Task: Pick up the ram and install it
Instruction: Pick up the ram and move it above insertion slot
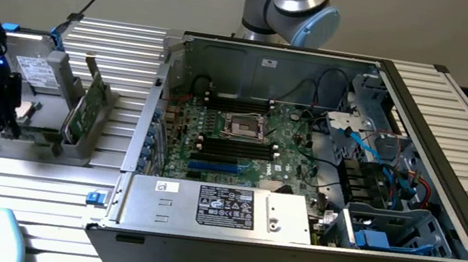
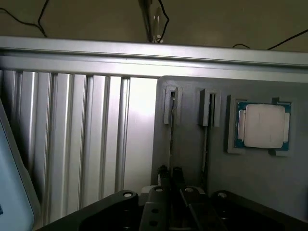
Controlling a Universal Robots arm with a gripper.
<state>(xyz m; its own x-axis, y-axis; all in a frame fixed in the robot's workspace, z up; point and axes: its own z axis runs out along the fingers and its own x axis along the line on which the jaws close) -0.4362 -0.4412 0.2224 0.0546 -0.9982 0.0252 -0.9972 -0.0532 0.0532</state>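
Ram [image 2: 172, 139] stands edge-on in the holder [image 2: 250, 183] slot, running between the fingers [image 2: 164, 173]; whether they clench it cannot be told.

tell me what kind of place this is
Probably a robotics lab bench for computer assembly: an open PC case with its motherboard exposed sits on a ribbed aluminium table, a grey fixture beside it holds a CPU chip, and a robot arm stands behind.

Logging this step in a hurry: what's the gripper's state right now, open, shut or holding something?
Gripper: cannot be told; it hangs over the tray, in line with a slot.
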